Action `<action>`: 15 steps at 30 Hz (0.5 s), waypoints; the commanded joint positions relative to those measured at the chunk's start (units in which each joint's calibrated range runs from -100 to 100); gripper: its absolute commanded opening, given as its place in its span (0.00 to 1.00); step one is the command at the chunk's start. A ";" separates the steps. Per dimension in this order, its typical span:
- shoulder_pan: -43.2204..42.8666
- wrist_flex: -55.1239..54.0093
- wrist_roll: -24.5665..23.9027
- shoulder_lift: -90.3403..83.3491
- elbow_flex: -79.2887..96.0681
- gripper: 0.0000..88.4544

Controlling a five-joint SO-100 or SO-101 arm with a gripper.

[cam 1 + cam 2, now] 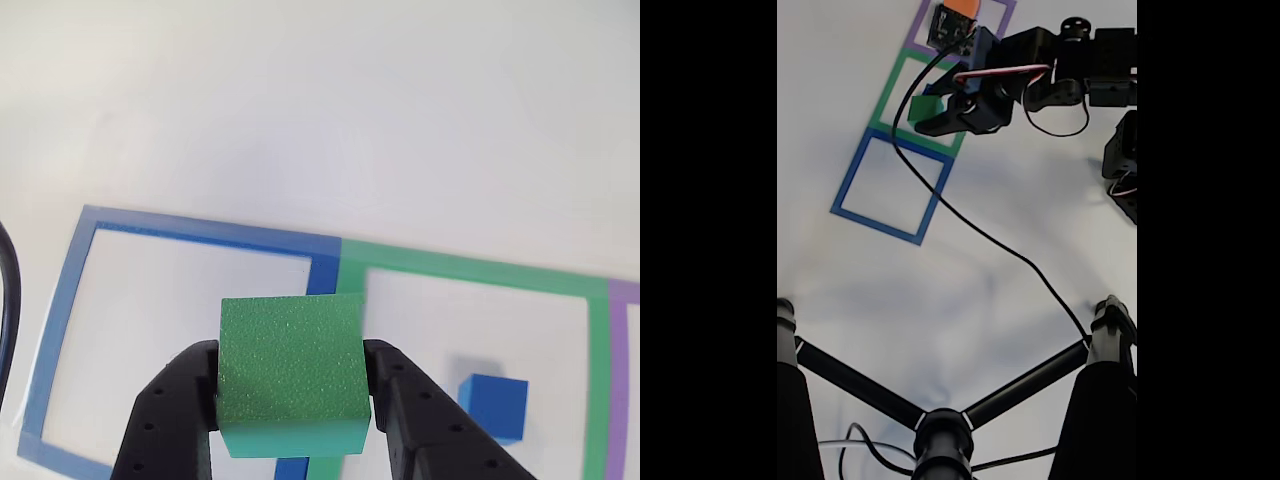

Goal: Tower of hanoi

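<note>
In the other view my gripper is shut on the green block, its black fingers pressing the left and right sides. The block hangs above the border between the blue and green tape squares. The small blue cube sits on the table inside the green tape square, to the right of the held block. In the fixed view the gripper carries the green block over the green tape square. An orange block shows at the top edge, inside the purple tape square, partly hidden by the arm.
Three tape squares lie in a row: blue, green and purple. A black cable runs across the white table from the arm. Black tripod legs fill the bottom of the fixed view.
</note>
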 commanded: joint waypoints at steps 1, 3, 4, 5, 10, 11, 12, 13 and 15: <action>-2.26 -18.95 0.78 5.93 3.04 0.10; -3.48 -25.83 0.78 9.05 4.95 0.10; -4.17 -28.58 0.78 10.73 5.49 0.10; -4.70 -30.77 0.78 12.18 5.86 0.10; -6.91 -42.02 0.78 19.15 8.95 0.10; -7.29 -44.37 0.78 20.35 9.67 0.10; -7.67 -46.71 0.78 21.63 10.31 0.10; -7.98 -48.33 0.78 22.91 10.58 0.10; -8.59 -51.17 0.78 25.32 10.76 0.10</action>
